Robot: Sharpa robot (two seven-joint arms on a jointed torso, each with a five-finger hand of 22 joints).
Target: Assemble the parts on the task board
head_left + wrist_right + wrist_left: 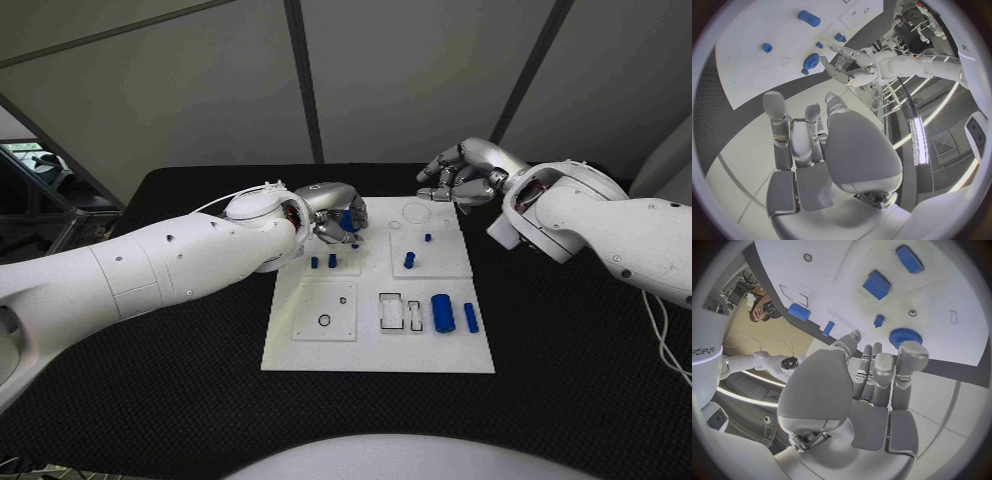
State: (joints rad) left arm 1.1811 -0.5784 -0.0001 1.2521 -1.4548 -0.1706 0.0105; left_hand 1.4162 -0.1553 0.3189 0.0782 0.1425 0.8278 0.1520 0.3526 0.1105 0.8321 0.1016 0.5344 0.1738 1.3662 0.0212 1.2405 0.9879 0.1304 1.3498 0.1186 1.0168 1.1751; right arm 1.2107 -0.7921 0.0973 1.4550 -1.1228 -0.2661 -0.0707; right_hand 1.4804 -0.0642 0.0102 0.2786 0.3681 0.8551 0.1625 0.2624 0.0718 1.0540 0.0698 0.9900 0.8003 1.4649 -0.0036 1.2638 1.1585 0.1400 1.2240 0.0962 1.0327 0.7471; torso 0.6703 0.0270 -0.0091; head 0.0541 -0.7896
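Two hands over the task board (378, 345): left hand (332, 218), fingers part open over a blue gear (905, 336), hovers at its far-left corner; right hand (464, 175), fingers loosely curled, empty, waits beyond the far edge.

The left silver hand (335, 222) hangs over the far left part of the white rectangular task board (378, 355), reaching for a round blue toothed wheel (905, 336) near its fingertips. Just nearside of that hand two short blue upright pegs (323, 262) stand in the way. Beyond its fingers, toward the board's middle, a blue pin (410, 260) rises. The right silver hand (464, 178) hovers past the board's far edge; below it the board surface lies bare around a faint circular recess (415, 212).
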